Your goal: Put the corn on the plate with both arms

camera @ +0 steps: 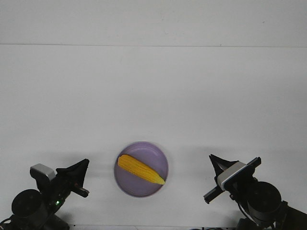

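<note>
From the front, the corn [141, 169] lies slantwise inside the plate [125, 189], tip toward my right arm, so the placing looks done. My left gripper [80, 173] sits well left of the plate, my right gripper [216, 164] well right of it; neither holds anything, and the jaws of both are shut. Bare table [153, 96] lies open beyond the plate's far rim.

Both arms are raised and apart, left gripper [81, 167] and right gripper [216, 162] empty.
</note>
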Robot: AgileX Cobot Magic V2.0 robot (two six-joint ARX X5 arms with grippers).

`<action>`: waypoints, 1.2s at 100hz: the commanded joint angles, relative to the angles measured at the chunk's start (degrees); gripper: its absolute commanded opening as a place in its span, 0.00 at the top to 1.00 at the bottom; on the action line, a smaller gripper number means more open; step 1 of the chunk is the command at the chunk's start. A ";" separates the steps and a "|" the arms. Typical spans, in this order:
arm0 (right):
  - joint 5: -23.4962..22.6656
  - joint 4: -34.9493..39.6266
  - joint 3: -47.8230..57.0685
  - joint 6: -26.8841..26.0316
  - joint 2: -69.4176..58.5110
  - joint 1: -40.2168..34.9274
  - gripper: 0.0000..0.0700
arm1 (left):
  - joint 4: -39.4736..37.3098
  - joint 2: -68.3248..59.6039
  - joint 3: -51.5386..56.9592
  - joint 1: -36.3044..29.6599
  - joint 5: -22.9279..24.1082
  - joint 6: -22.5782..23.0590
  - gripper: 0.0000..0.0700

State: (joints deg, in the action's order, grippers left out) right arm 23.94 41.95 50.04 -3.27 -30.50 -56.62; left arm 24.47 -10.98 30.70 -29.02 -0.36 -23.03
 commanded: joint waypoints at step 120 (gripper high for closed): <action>0.07 -3.06 0.55 -0.81 -0.20 -0.63 0.98 | -25.99 10.82 -29.94 24.83 10.45 26.62 0.98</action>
State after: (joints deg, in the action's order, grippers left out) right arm 23.94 39.55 50.04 -3.27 -30.50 -56.62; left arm -0.34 -0.25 1.98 -4.25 10.20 2.83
